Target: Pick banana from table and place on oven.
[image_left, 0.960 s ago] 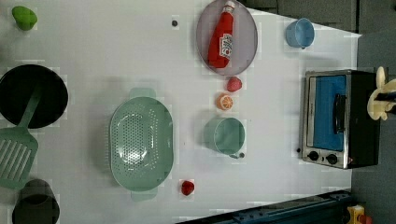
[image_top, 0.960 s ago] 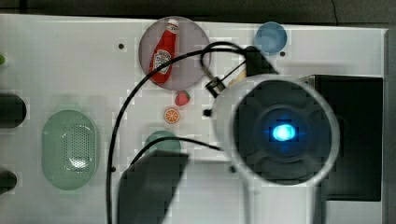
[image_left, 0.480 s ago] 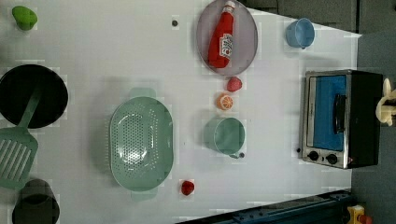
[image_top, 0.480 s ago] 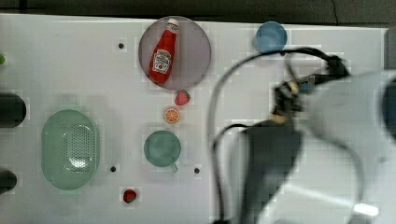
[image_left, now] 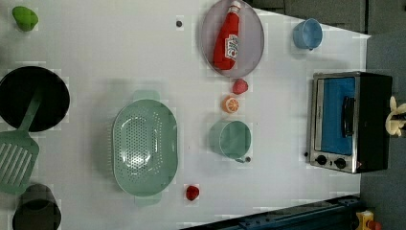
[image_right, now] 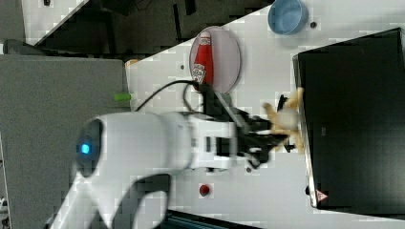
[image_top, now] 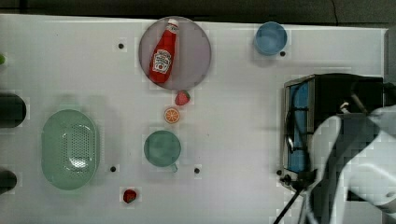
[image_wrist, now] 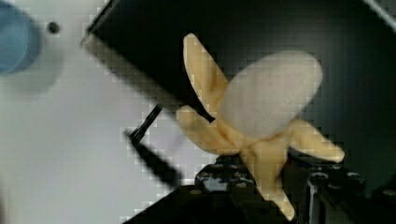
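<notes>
- The white surface (image_left: 119,57) carries everything, with small dark holes dotted across it.
- The robot arm (image_right: 143,143) reaches across the right view from the left toward the oven; in the top view its white body covers the lower right corner.
- The oven (image_left: 352,122) stands at the left view's right end of the surface, its bluish glass door and dark handle facing the camera and its two black knobs at the lower end of the front. In the right view its black top (image_right: 353,119) is a wide dark panel.
- A pale green colander (image_left: 143,146) sits on the left view's left half of the surface.
- A grey plate (image_left: 233,38) holds a red ketchup bottle (image_left: 227,40) lying flat on it.
- A green cup (image_left: 233,139) stands between the colander and the oven; a blue cup (image_left: 306,33) sits near the far corner beyond the oven.
- The pincer (image_right: 279,138) is clamped on the banana (image_right: 285,121) at its base, where the peel strips meet.
- The banana is off the surface, held at the edge of the oven's top; in the left view it shows just past the oven's right side (image_left: 395,122).
- It is a peeled toy: in the wrist view the pale flesh (image_wrist: 271,95) points away from the pincer over the black top, its long axis at a slant to the fingers, and the yellow peel strips splay outward around it.
- An orange slice (image_left: 230,104) and a strawberry (image_left: 240,86) lie just beside each other between the plate and the green cup; a second strawberry (image_left: 192,192) lies near the colander's lower end.
</notes>
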